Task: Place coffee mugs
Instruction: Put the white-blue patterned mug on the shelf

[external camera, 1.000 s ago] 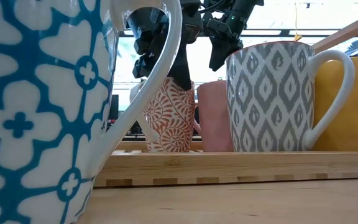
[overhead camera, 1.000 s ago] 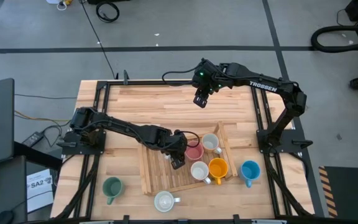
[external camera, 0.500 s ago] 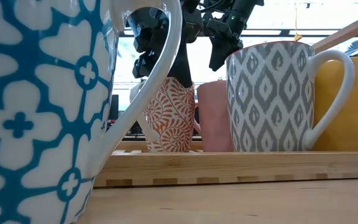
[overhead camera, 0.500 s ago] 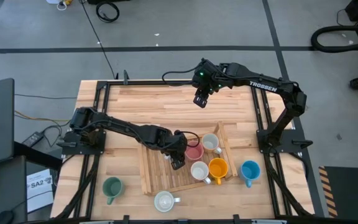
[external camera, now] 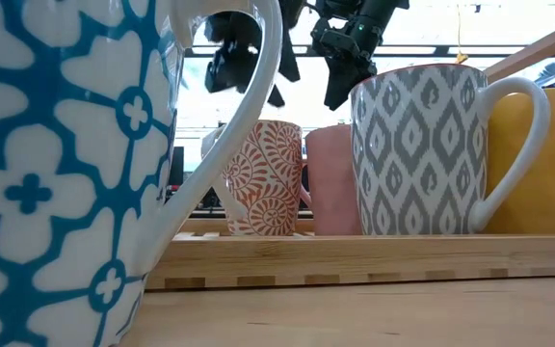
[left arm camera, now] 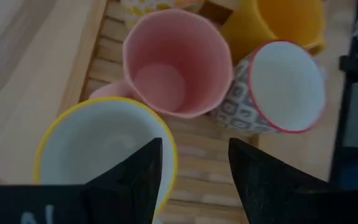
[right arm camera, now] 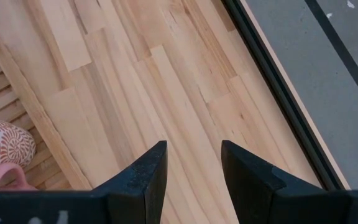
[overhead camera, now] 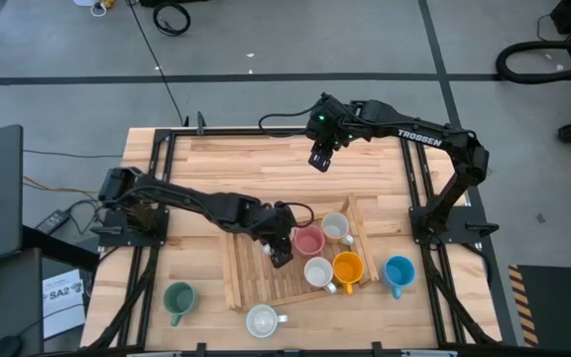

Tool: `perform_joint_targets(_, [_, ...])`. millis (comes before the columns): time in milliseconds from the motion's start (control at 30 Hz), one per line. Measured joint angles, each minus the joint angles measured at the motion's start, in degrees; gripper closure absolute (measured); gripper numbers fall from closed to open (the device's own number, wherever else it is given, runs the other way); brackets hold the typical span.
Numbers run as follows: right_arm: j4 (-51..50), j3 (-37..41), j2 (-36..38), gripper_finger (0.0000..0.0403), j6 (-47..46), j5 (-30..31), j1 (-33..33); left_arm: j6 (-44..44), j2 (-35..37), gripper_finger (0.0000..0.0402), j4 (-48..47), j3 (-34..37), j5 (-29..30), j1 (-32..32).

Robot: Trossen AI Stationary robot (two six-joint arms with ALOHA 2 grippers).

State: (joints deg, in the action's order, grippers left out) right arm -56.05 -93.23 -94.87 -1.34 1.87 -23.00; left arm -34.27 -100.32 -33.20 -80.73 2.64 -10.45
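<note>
Several coffee mugs stand upright on a slatted wooden tray (overhead camera: 251,280): a red-patterned, yellow-rimmed one (left arm camera: 101,152) (external camera: 263,178), a pink one (overhead camera: 309,240) (left arm camera: 176,62), a grey-patterned one (overhead camera: 317,272) (external camera: 417,154), an orange one (overhead camera: 348,267) and a pale one (overhead camera: 336,227). My left gripper (overhead camera: 282,250) (left arm camera: 194,149) hangs open just above the red-patterned mug, clear of its rim. My right gripper (overhead camera: 319,159) (right arm camera: 193,149) waits open, high over the bare table toward the far edge.
Off the tray stand a blue mug (overhead camera: 399,272) to its right, a dark green mug (overhead camera: 177,297) near the front left, and a white mug with a blue pattern (overhead camera: 262,320) (external camera: 66,164) at the near edge. The tray's right end has a raised rail.
My left gripper has risen straight up from the red-patterned mug, its finger coming out of the mug's mouth, with its jaws as wide as before. The mug stays standing on the tray beside the pink one.
</note>
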Motion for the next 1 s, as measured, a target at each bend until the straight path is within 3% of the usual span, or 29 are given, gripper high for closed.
perform_joint_targets(233, [0.0,0.0,0.0,0.0246,0.0,0.0,0.0,-0.3,4.2,0.0212,1.5,0.0,-0.6,-0.8])
perform_joint_targets(733, [-0.2,0.0,0.0,0.0246,0.0,0.0,0.0,-11.6,8.0,0.0212,4.2,-2.7,-2.6,-6.5])
perform_joint_targets(1000, [-0.8,0.0,0.0,0.0246,0.0,0.0,0.0,-13.2,7.6,0.0212,-0.5,-13.5,7.6,-11.4])
